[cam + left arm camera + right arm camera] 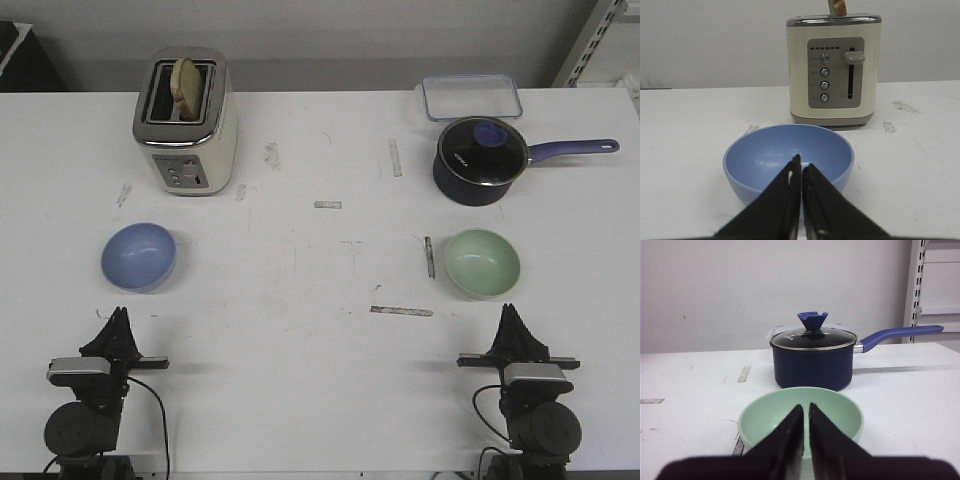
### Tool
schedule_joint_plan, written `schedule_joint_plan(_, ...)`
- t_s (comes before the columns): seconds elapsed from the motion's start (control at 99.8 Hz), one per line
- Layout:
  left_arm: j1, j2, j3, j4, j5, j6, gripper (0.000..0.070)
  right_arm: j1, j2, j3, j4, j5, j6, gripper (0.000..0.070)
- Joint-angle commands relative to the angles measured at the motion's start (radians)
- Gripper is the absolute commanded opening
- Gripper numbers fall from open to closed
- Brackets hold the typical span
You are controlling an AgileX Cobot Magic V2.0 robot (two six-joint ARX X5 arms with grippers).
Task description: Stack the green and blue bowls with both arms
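Observation:
The blue bowl (138,256) sits upright on the white table at the left, and the green bowl (482,262) sits upright at the right. My left gripper (119,314) rests near the table's front edge, just short of the blue bowl (788,157), its jaws shut with nothing between them (801,166). My right gripper (508,310) rests likewise just short of the green bowl (801,416), shut and empty (805,409). Neither gripper touches a bowl.
A cream toaster (186,120) with a bread slice stands behind the blue bowl. A dark pot (480,160) with a purple handle stands behind the green bowl, with a clear lidded container (471,97) further back. Tape marks dot the table's middle.

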Motion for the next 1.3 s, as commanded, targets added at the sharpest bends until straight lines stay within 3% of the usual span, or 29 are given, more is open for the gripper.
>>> schedule_joint_plan(0.0,0.001,-0.002,-0.021,0.015,-0.002,0.012,0.0001,0.0,0.0,-0.002,0.014,0.0,-0.002,0.0009)
schedule_joint_plan(0.561,0.001,-0.002,-0.021,0.015,-0.002,0.012,0.0001,0.0,0.0,0.005,0.015,-0.001,-0.008,0.0009)
schedule_joint_plan(0.812,0.001,-0.002,-0.021,0.015,-0.002,0.012,0.0001,0.0,0.024,0.097,-0.027,-0.001,-0.098,0.0009)
schedule_joint_plan(1.113,0.001,-0.002,-0.021,0.015,-0.002,0.012,0.0001,0.0,0.215,0.253,-0.054,-0.001,-0.16,0.0009)
schedule_joint_plan(1.293,0.001,-0.002,-0.021,0.015,-0.002,0.012,0.0001,0.0,0.41,0.396,-0.165,-0.001,-0.156,0.0009)
